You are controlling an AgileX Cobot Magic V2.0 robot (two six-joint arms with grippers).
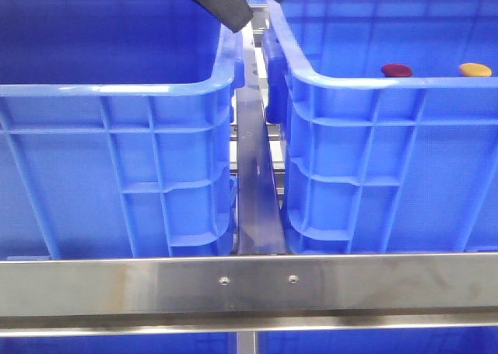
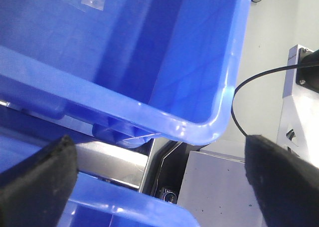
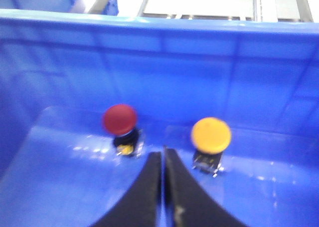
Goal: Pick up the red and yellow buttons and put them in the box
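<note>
The red button [image 1: 397,70] and the yellow button [image 1: 475,69] lie side by side on the floor of the right blue box [image 1: 366,136]. In the right wrist view, the red button [image 3: 119,119] and yellow button [image 3: 211,134] sit just beyond my right gripper [image 3: 163,154]. That gripper is shut with nothing in it and its tip is aimed between the two. My left gripper [image 2: 159,187] is wide open and holds nothing; it hovers over a box rim [image 2: 199,127] and the metal frame. Black fingers [image 1: 222,4] show at the front view's top edge.
An identical blue crate [image 1: 117,136] stands on the left, its inside in shadow. A steel rail [image 1: 255,183] runs between the two crates and a steel crossbar [image 1: 249,284] spans the front. More blue crates show below the crossbar. A black cable [image 2: 239,112] hangs past the crate corner.
</note>
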